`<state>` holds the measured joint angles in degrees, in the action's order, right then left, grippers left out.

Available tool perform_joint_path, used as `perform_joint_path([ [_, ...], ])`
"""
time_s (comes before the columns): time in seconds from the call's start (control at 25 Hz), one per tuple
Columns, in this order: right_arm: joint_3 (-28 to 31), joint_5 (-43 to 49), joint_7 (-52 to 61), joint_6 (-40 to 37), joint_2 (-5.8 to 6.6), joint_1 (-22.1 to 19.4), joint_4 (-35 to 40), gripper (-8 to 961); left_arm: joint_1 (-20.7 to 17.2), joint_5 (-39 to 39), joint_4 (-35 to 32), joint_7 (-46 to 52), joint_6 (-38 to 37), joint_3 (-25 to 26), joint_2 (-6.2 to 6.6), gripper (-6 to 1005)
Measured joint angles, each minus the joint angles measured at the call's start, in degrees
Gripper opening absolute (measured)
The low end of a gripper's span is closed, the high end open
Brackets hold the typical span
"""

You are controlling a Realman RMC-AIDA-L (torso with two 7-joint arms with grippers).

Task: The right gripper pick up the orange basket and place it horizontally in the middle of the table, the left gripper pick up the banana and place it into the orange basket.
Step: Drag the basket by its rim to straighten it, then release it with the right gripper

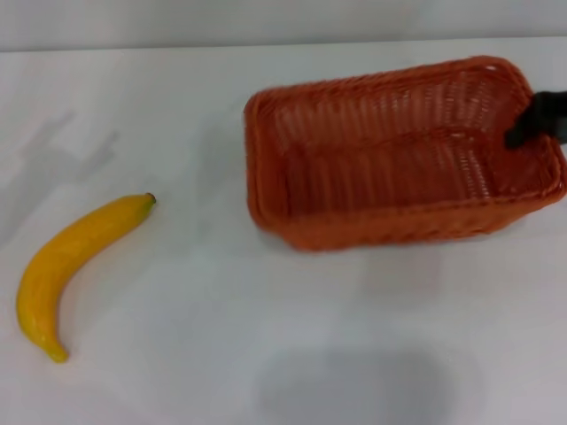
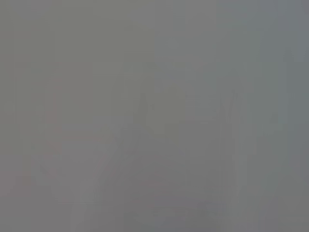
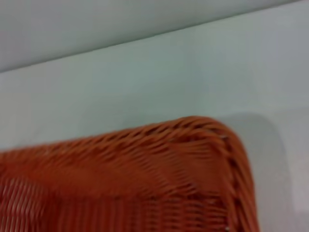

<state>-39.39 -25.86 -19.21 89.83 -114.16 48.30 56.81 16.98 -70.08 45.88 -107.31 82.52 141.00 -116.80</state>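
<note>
The orange basket (image 1: 399, 159) is at the right of the table (image 1: 266, 336), set slightly askew, with nothing inside it. My right gripper (image 1: 524, 133) comes in from the right edge of the head view. Its black jaw reaches over the basket's right end rim, one finger down against the inner wall, and it is shut on that rim. The right wrist view shows a rounded corner of the basket (image 3: 193, 164) up close, with white table behind it. The yellow banana (image 1: 71, 266) lies on the table at the left, well apart from the basket. My left gripper does not show in any view.
The left wrist view is plain grey with nothing to make out. A soft shadow lies on the table near its front edge (image 1: 354, 385). The table's far edge (image 1: 177, 46) runs along the top of the head view.
</note>
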Motion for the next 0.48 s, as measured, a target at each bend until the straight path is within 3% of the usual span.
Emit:
perform_joint_path([
  [0.16, -3.2, -1.5, 3.1, 0.3, -0.97, -3.2, 3.3, 152, 1.0, -1.6, 0.7, 0.6, -0.6, 0.1, 0.35, 874],
  [0.48, -13.1, -8.3, 4.2, -1.2, -0.97, -6.1, 6.5, 147, 1.5, -1.5, 0.8, 0.5, -1.0, 0.4, 0.53, 875],
])
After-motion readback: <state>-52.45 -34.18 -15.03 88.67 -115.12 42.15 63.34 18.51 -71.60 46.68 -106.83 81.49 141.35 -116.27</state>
